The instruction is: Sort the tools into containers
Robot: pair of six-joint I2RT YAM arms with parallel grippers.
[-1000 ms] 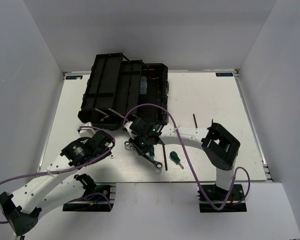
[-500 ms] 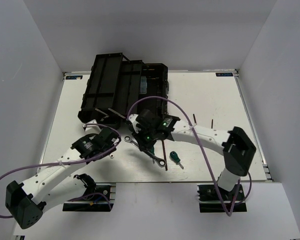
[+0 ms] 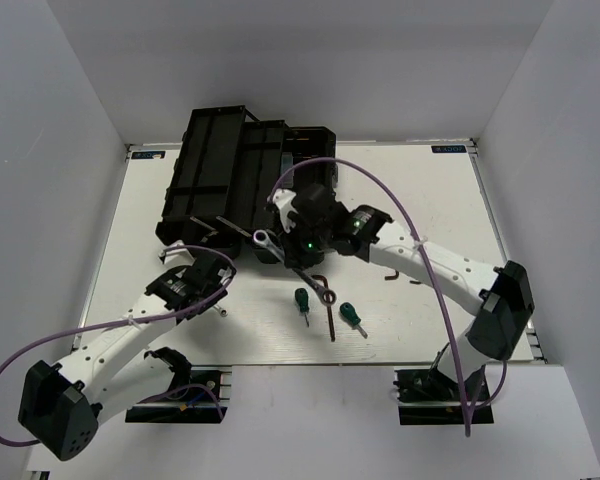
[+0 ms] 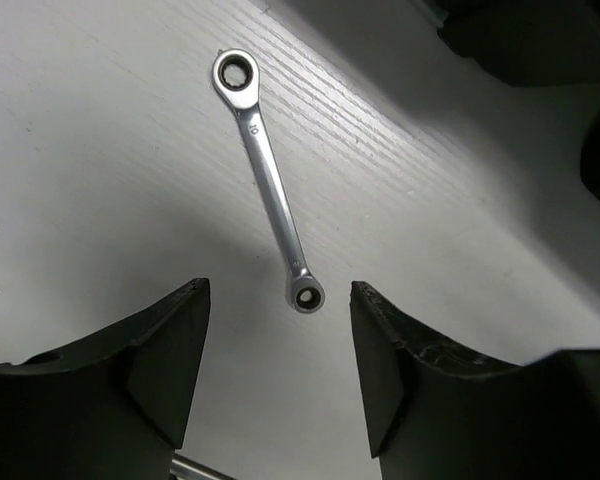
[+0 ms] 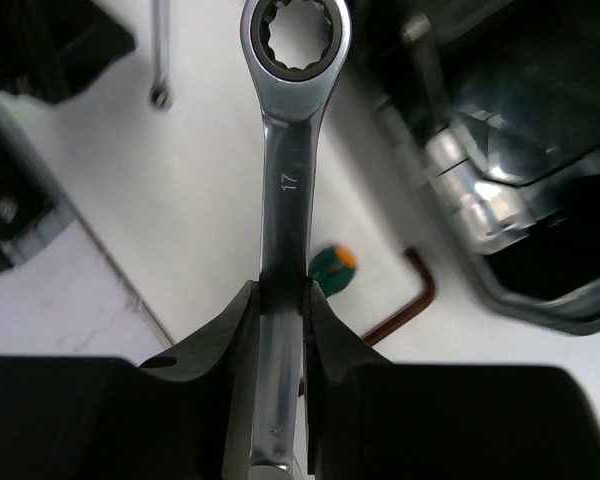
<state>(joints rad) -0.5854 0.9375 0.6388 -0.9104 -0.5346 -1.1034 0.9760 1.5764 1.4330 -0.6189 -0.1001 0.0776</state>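
The long wrench, silver and stamped 17, was off the table, clamped by its shank in the right gripper. Its ring end pointed toward the toolbox. That black toolbox sat at the far left of the table, with a clear bin on its right part. The short wrench, silver with a ring at each end, lay flat on the table. A green-handled screwdriver and a second screwdriver lay near the front, with a thin dark hex key between them. A second key showed farther right, partly hidden.
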